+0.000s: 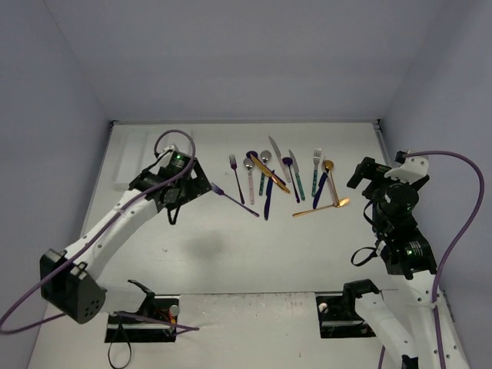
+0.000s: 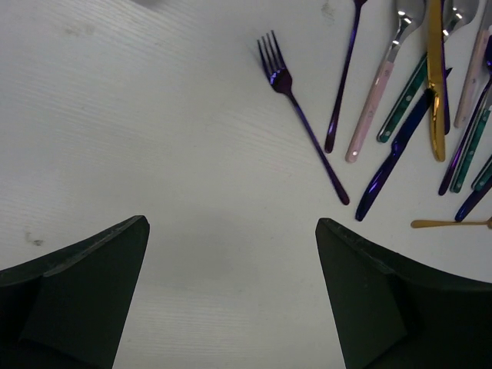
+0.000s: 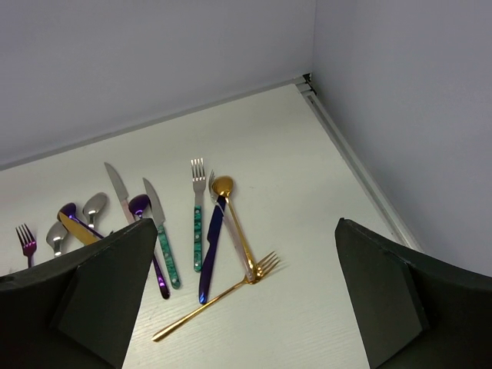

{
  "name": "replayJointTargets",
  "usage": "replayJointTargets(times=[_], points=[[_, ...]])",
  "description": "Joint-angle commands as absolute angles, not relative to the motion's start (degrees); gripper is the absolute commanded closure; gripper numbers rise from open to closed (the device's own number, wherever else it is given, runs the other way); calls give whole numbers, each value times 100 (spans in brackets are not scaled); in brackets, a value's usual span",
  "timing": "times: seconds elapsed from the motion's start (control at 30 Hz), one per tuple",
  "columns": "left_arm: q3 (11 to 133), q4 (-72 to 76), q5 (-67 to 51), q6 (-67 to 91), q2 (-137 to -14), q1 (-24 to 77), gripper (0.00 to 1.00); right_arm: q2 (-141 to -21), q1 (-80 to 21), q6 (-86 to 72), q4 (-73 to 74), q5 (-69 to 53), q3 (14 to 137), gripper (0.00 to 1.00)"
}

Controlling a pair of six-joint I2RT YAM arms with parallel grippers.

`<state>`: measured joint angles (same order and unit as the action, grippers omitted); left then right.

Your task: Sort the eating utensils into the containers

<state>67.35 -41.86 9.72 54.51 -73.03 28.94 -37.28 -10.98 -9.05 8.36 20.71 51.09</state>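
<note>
The eating utensils lie in a loose fan mid-table. A purple fork (image 1: 234,201) (image 2: 304,123) lies apart at its left, just right of my left gripper (image 1: 198,185) (image 2: 231,223), which is open over bare table. A gold knife (image 1: 270,175) crosses a dark blue knife (image 1: 268,198). At the fan's right a gold fork (image 1: 321,207) (image 3: 223,296) lies aslant under a gold spoon (image 3: 234,215). My right gripper (image 1: 360,175) (image 3: 246,224) hovers open, right of them and holding nothing. The containers show only as a faint white tray outline (image 1: 138,154) at the far left.
Grey walls close in the table at the back and both sides, with a metal edge strip (image 3: 354,165) along the right. Black mounts (image 1: 142,315) with cables sit at the near edge. Purple cables loop off both arms.
</note>
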Motion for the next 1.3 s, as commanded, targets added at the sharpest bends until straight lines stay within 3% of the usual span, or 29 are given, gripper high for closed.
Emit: replayJointTargets(times=[0.0,0.33,0.63,1.27], points=[[7235,-3663,1400,6689,-8030,3268,12,-3787,-1145,-1125,439,1939,5085,0],[7794,-3578,1484,7887,-9865,3611,12,-3664,-1222,-1178,448,1669,4990,0],[8323,-3592,1517,8051,-10682,3612,13,-3437,-1368,-1078,457,1663,4788,0],[8956,-4173,1357,8104,-11661,3458,35,-2943,-1433,-1055,457,2229,4590,0]])
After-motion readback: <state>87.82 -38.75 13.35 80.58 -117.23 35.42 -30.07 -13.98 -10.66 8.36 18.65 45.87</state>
